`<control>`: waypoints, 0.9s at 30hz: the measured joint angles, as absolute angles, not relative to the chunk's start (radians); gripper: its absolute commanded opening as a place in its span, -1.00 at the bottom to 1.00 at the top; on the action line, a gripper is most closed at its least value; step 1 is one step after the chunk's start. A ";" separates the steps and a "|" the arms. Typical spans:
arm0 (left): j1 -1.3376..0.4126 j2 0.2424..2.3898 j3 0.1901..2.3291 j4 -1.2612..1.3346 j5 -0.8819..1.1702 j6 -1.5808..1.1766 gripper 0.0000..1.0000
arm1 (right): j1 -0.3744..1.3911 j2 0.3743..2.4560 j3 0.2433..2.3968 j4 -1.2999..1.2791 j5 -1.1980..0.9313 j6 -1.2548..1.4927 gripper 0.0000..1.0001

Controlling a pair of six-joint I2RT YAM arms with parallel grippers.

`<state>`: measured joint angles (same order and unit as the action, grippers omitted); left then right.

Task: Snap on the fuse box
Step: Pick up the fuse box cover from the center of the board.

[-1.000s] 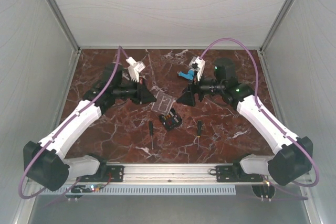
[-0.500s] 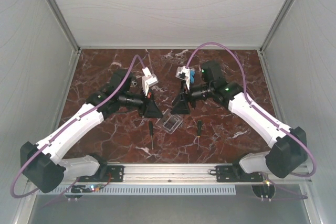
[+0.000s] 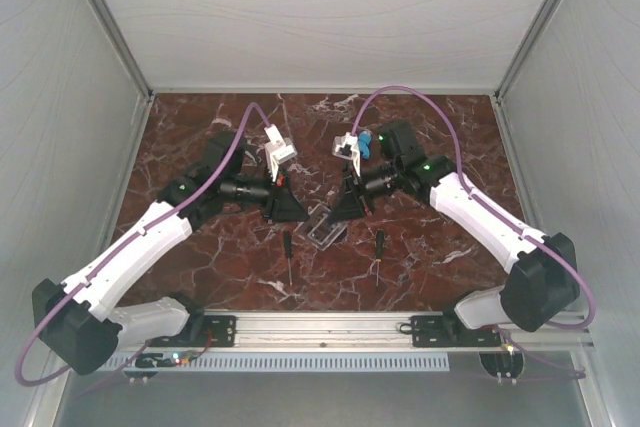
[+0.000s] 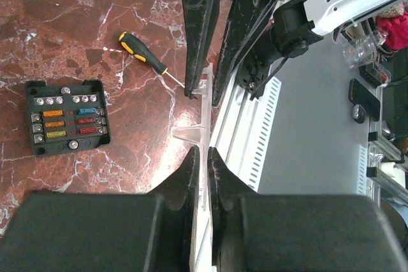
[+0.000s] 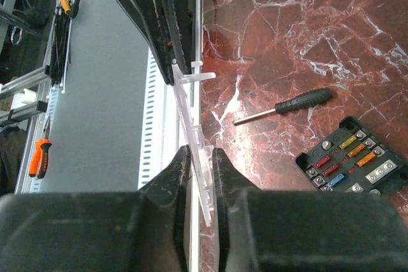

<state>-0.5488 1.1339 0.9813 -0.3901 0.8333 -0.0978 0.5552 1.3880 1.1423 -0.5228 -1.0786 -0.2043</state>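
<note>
Clear plastic, the square lid point(image 4: 203, 109) is held in the air, its plane roughly flat and its line running straight from my left claw point(image 4: 203, 152) to my right claw point(image 5: 199, 151). Each claw is clamped on an opposite rim, and small tabs jut from the lid's side. Beneath it the black tray point(image 4: 67, 116) lies flat on the red marble counter point(image 4: 76, 4), open face up, showing rows of orange, red, blue and yellow fuses and silver screw heads. A screwdriver point(image 4: 143, 52) lies near.
</note>
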 measured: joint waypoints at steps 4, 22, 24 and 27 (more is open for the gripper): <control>-0.549 1.134 0.972 -0.368 0.795 -0.112 -0.38 | 0.529 1.387 1.131 -0.516 -1.105 -0.191 -1.00; -0.609 1.422 0.908 -0.163 0.228 -0.306 0.14 | 0.315 1.134 0.720 -0.195 -0.751 0.304 -1.00; -0.619 1.507 0.930 -0.159 0.200 -0.313 0.12 | 0.311 1.118 0.679 -0.170 -0.702 0.347 -1.00; -0.624 1.603 0.963 -0.152 0.183 -0.319 0.11 | 0.306 1.103 0.628 -0.121 -0.647 0.400 -1.00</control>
